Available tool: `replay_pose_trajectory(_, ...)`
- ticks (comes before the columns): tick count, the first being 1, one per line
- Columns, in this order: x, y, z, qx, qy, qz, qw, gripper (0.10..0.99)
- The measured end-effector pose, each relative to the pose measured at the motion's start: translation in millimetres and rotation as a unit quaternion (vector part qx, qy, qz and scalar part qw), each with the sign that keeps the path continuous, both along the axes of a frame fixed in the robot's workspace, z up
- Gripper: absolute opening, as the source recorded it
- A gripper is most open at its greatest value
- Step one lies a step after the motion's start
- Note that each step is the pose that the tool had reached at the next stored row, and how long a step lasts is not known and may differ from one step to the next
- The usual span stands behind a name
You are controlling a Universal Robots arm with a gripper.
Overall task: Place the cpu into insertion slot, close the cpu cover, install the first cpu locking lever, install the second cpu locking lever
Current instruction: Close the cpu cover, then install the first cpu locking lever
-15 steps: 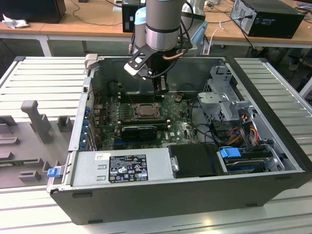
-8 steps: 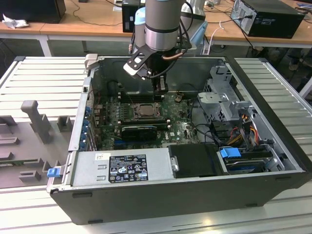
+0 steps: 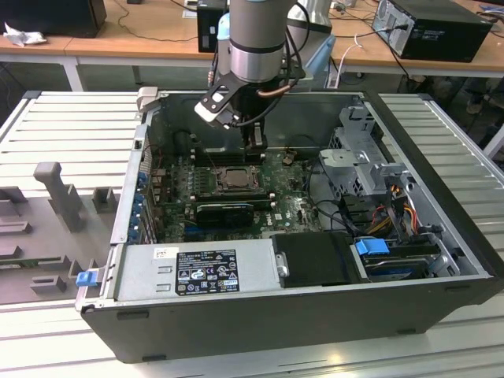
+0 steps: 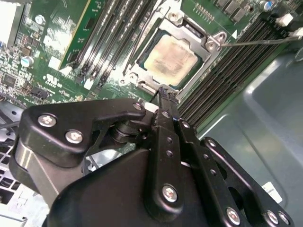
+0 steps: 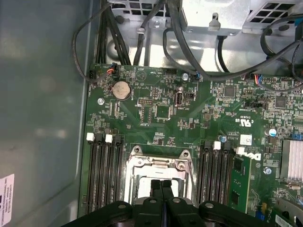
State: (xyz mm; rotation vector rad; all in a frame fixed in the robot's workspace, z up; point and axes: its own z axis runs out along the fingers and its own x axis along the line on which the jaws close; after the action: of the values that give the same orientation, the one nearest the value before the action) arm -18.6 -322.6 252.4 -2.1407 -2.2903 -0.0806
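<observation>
Along the near edge of the ribbed grey metal table stands an open dark tower computer case, lying on its side. Just inside its near wall sit a silver power supply box with a label and a flat black cover. Beyond them, on the green motherboard, a long black expansion card lies across the board.

Just past that card is the socket. The small square cpu with a pale silvery-beige top sits flat in it, also seen in the second wrist view. The thin dark-grey metal cpu cover frame lies down around the chip, whose top shows through the frame's window. A thin metal rod runs out from one socket corner over the black memory slots; whether it is latched cannot be made out.

The grey robot arm reaches down on the far side of the socket. The black jaws are pressed together with nothing between them, their tips at the socket's edge; contact cannot be judged. In the first wrist view they hide much of the socket and the chip.

Farther off, cut off at the frame's edge, wooden benches carry black computer boxes.
</observation>
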Motion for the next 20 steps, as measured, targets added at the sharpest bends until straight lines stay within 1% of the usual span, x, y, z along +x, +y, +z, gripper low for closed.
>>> replay_pose_trajectory(3, -5.8, 0.0, -1.2, 0.0000, 0.0000, 0.000, 1.0000, 0.106)
replay_pose_trajectory(5, -10.1, 0.0, -4.5, 0.0000, 0.0002, 0.000, 1.0000, 0.106)
replay_pose_trajectory(9, -13.9, 0.0, -9.3, 0.0000, 0.0012, 0.000, 1.0000, 0.106)
replay_pose_trajectory(11, -17.1, 0.0, -9.8, -0.0001, 0.0014, 0.000, 1.0000, 0.106)
replay_pose_trajectory(17, -21.9, 0.0, -9.9, 0.0000, 0.0014, 0.000, 1.0000, 0.106)
replay_pose_trajectory(20, -22.3, 0.0, -9.6, 0.0000, 0.0014, 0.000, 1.0000, 0.106)
